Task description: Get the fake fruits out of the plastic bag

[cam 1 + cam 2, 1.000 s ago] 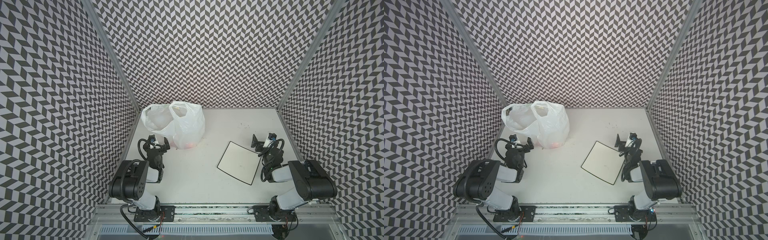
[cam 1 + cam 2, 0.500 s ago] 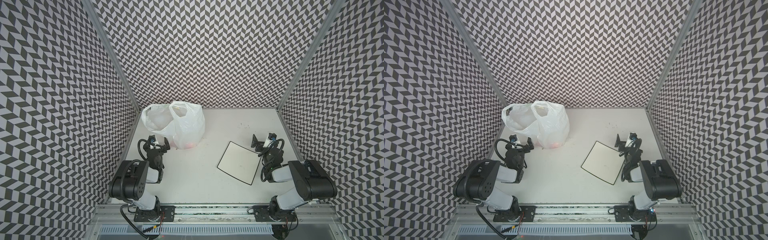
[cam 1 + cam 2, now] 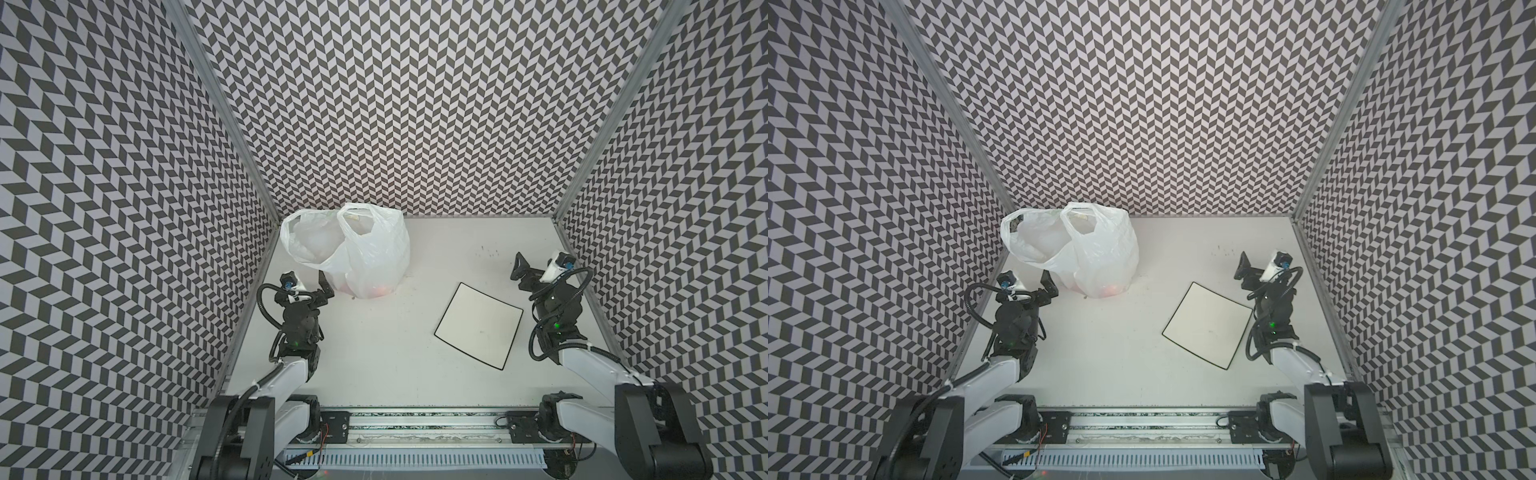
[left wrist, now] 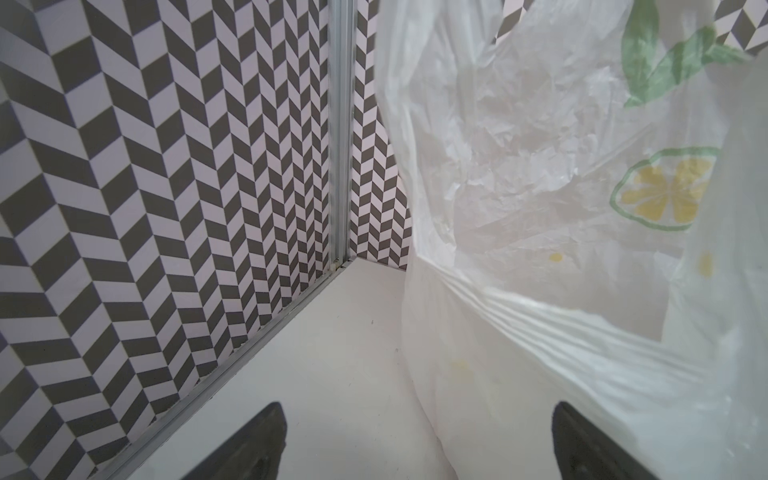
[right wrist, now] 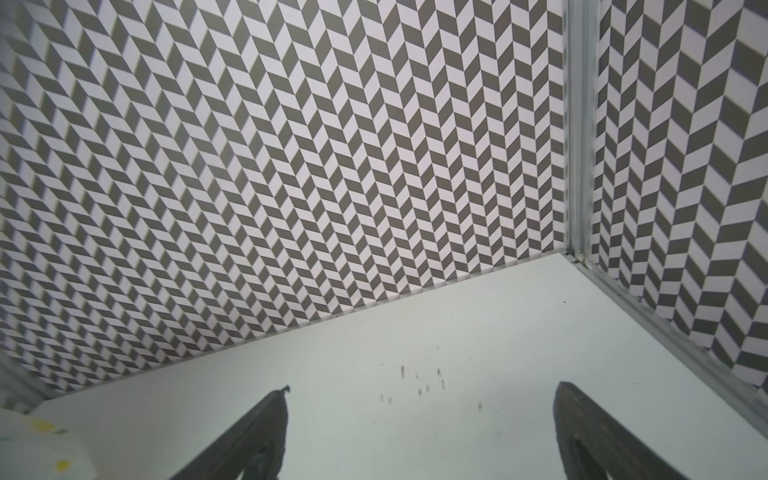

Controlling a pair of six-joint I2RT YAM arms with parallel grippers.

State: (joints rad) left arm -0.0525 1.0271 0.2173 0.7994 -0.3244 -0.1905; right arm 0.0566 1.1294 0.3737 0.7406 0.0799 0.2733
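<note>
Gaping empty, the left gripper (image 3: 309, 286) sits just beside the plastic bag (image 3: 365, 253) left of centre, the right gripper (image 3: 536, 268) equally spread at far right.

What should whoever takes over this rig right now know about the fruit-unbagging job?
Left gripper: open, empty, close beside the bag.
Right gripper: open, empty, over the bare table on the right, far from the bag.
Bag: standing near the back-left corner, handles up.
Fruits: inside the bag, seen only as a reddish patch through its base.
Done: nothing is out yet.
Left: open the bag and take out every fruit.
</note>
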